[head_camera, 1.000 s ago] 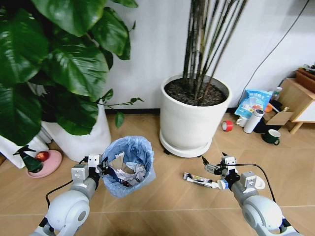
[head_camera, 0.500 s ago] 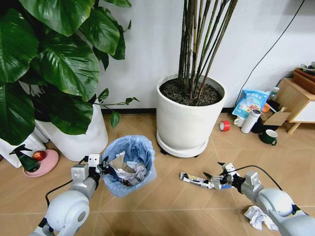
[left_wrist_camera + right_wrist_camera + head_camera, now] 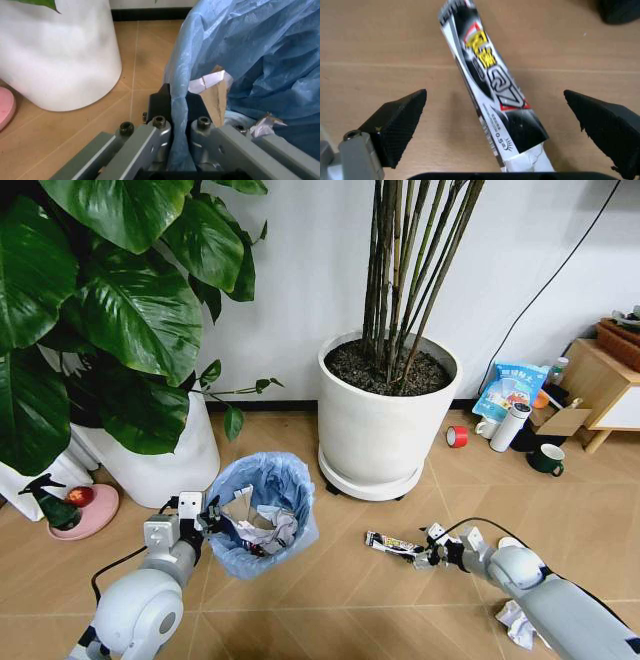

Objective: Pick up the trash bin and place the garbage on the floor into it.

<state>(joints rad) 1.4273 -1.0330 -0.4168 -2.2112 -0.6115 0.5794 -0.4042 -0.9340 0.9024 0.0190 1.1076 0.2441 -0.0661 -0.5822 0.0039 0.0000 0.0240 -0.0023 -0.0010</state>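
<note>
Lying on tan floor point(image 3: 330, 590) (tiled): tube point(image 3: 393, 545).

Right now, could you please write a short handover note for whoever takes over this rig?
Left gripper: shut on the trash bin, pinching its rim and blue bag liner.
Right gripper: open, low over the floor, fingers either side of the tube, not yet closed.
Done: bin in hand, paper scraps already inside.
Left: grasp the tube and drop it in the bin; then the crumpled white paper beside the right arm.
</note>
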